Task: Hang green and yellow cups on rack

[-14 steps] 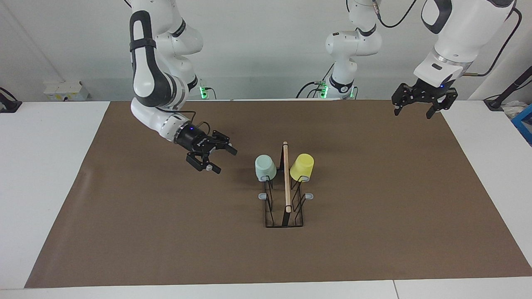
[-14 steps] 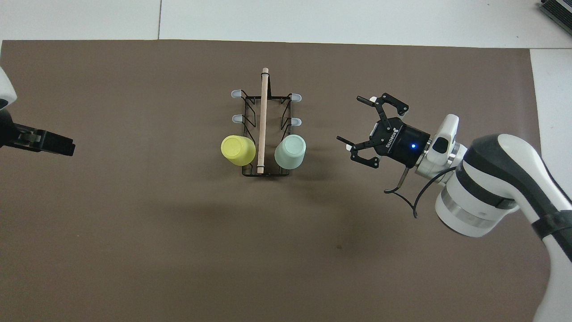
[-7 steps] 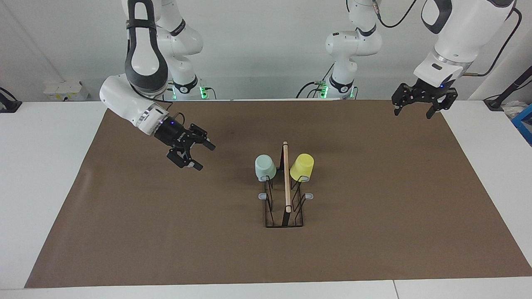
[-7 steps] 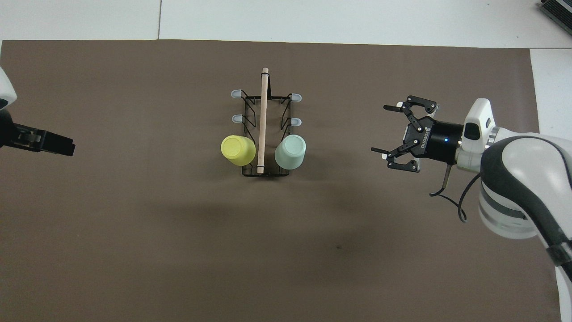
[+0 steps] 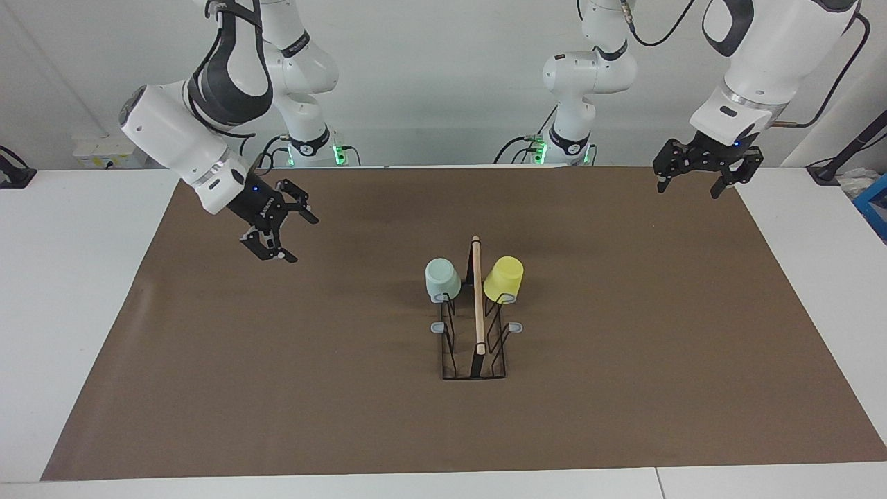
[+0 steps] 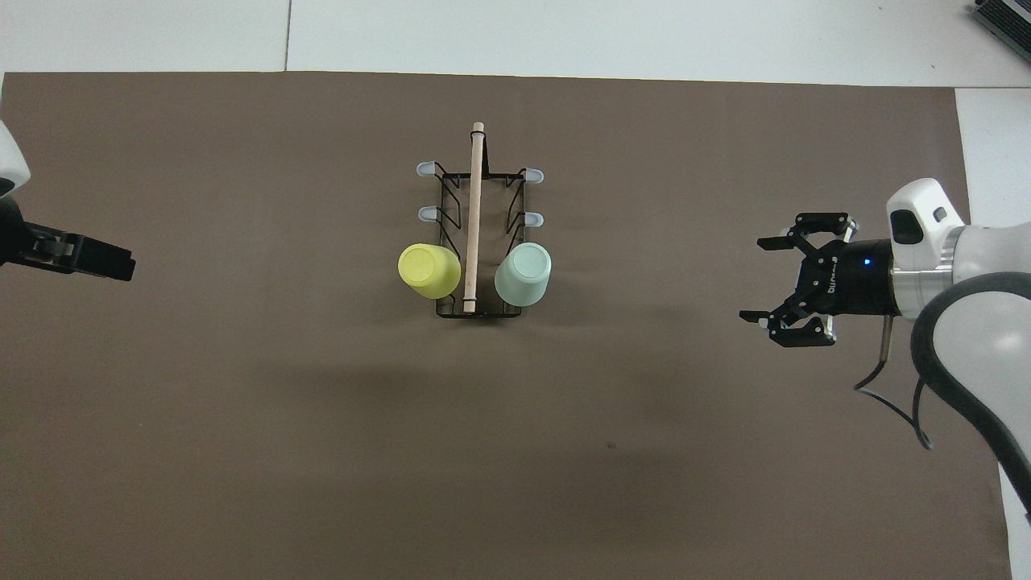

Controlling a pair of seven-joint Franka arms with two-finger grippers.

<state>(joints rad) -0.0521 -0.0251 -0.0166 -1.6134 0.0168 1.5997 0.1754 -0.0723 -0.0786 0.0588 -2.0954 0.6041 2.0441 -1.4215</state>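
Observation:
The black wire rack (image 5: 478,305) (image 6: 475,209) with a wooden top rod stands in the middle of the mat. The pale green cup (image 5: 442,278) (image 6: 523,274) and the yellow cup (image 5: 504,278) (image 6: 430,271) sit upside down on its two prongs nearest the robots, green toward the right arm's end. My right gripper (image 5: 298,238) (image 6: 755,280) hangs open and empty over the mat, well apart from the green cup. My left gripper (image 5: 689,188) (image 6: 121,264) waits open and empty, raised over the mat's edge at the left arm's end.
A brown mat (image 5: 624,346) covers most of the white table. Several rack prongs with grey caps (image 6: 425,213) carry nothing. A blue box (image 5: 874,204) sits at the table's edge past the left gripper.
The right gripper has drawn away from the green cup toward the right arm's end of the table, still open. Cups, rack and left arm have not moved.

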